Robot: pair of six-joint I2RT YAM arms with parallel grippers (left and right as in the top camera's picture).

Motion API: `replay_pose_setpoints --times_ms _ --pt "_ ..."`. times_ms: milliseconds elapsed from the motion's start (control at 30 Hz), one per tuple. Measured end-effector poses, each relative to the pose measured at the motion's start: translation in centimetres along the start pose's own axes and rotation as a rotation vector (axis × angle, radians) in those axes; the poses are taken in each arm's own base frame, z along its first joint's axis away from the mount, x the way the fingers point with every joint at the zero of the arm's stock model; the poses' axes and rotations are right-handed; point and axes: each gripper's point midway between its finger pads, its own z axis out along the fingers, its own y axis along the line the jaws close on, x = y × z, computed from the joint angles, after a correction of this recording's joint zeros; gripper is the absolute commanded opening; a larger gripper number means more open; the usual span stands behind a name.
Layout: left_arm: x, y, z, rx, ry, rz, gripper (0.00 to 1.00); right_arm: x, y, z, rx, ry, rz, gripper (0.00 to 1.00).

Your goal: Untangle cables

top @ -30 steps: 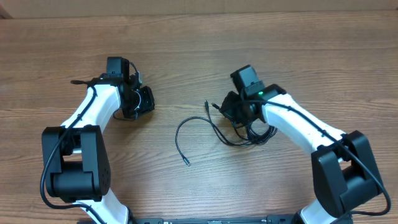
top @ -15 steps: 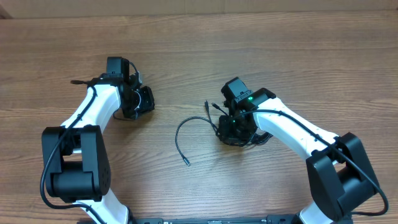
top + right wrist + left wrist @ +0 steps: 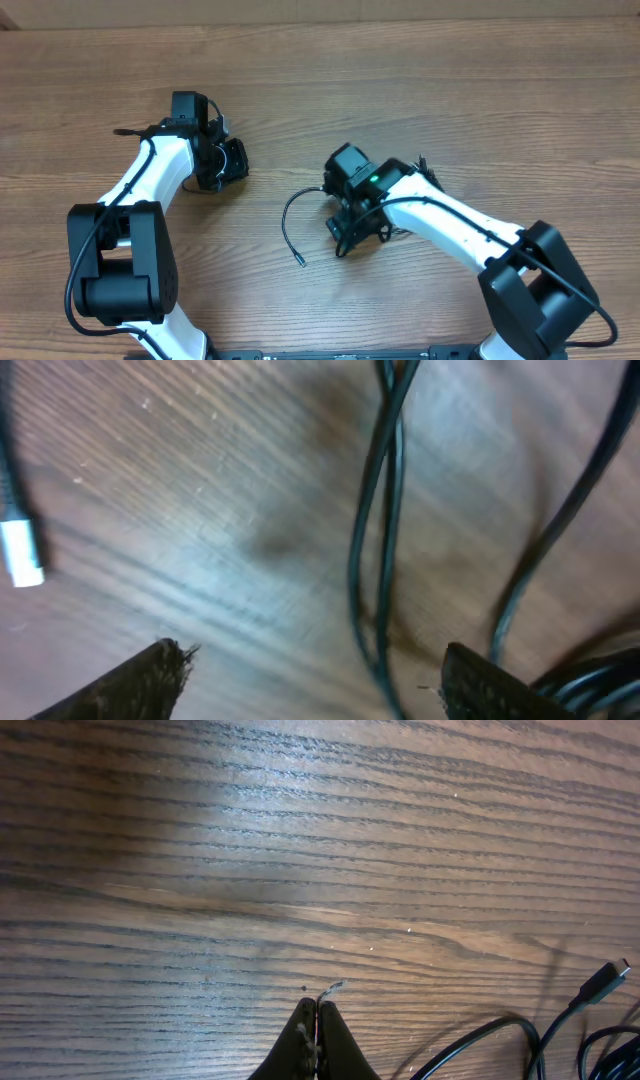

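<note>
The cables [image 3: 284,224] are found on the table [image 3: 460,80], just right of centre. One strand is bowed leftward, its plug tip pointed near. The rest is bunched beneath the right gripper [image 3: 350,235], whose fingers are spread, with two strands running lengthwise between them. The left gripper [image 3: 317,1018] is pressed together, well apart at the left.

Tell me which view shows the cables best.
Overhead: the cables show as one loose arc ending in a plug, the rest hidden under the right arm. Right wrist shows only blurred close strands; left wrist catches a plug tip and loops at its corner.
</note>
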Motion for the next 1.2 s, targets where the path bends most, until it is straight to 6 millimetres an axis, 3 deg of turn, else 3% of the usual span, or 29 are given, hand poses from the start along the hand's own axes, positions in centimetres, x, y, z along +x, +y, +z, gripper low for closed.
replay_pose_setpoints --times_ms 300,500,667,733,867,1000,1133,1167,1200 --pt "0.0 0.0 0.0 0.000 0.000 0.000 0.04 -1.6 -1.8 0.4 0.129 -0.065 -0.096 0.96" --pt "0.0 0.0 0.0 0.000 0.000 0.000 0.04 0.4 -2.4 2.9 0.154 -0.043 -0.134 1.00" --pt "0.0 0.0 0.0 0.000 0.000 0.000 0.04 0.2 -2.6 3.0 0.166 -0.100 -0.141 0.98" --pt "0.0 0.0 0.0 0.000 0.000 0.000 0.04 0.5 -2.6 3.0 0.164 -0.105 -0.140 0.89" --pt "0.0 0.0 0.0 0.000 0.000 0.000 0.04 0.7 -2.1 3.2 0.142 -0.103 -0.143 0.59" --pt "0.0 0.0 0.0 0.000 0.000 0.000 0.04 1.1 -1.5 3.4 0.104 -0.091 -0.141 0.51" --pt "0.0 0.0 0.0 0.000 0.000 0.000 0.04 1.5 -0.8 3.5 0.059 -0.079 -0.147 0.34" --pt "0.0 0.0 0.0 0.000 0.000 0.000 0.04 1.7 -0.7 3.6 0.049 -0.074 -0.143 0.26" --pt "0.0 0.0 0.0 0.000 0.000 0.000 0.04 1.7 -0.5 3.6 0.039 -0.071 -0.141 0.09"
